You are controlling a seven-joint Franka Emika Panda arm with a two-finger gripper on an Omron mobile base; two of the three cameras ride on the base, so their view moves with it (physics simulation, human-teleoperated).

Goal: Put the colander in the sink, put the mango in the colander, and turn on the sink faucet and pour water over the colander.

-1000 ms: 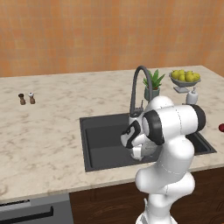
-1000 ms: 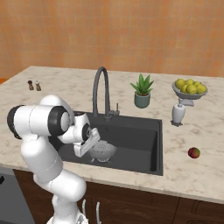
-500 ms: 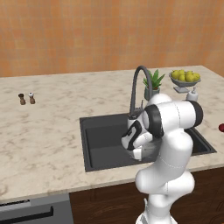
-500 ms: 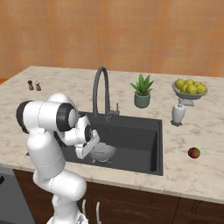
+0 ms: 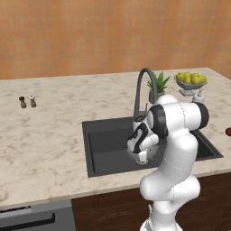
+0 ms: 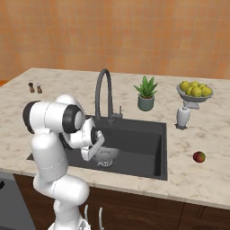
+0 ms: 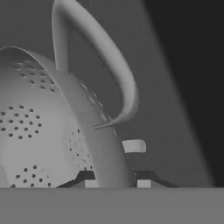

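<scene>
The silver perforated colander [image 6: 108, 155] [image 7: 39, 127] sits low in the dark sink [image 6: 139, 143] [image 5: 106, 140], near its front. My gripper [image 6: 101, 152] [image 5: 141, 156] [image 7: 116, 183] reaches down into the basin. It is shut on the colander's rim, beside a loop handle [image 7: 120, 83]. The dark gooseneck faucet [image 6: 102, 90] [image 5: 142, 90] stands behind the basin, and no water runs from it. On the counter right of the sink lies the small red mango [image 6: 199, 157] [image 5: 228, 131].
At the back right are a bowl of yellow fruits [image 6: 194, 90] [image 5: 191, 80], a potted plant [image 6: 146, 93] [image 5: 158, 85] and a white soap bottle [image 6: 183, 117]. Two small shakers [image 5: 27, 101] [image 6: 35, 87] stand far left.
The arm's upper links have shifted slightly. The hand stays low in the sink, and the colander in it has tipped closer to level.
</scene>
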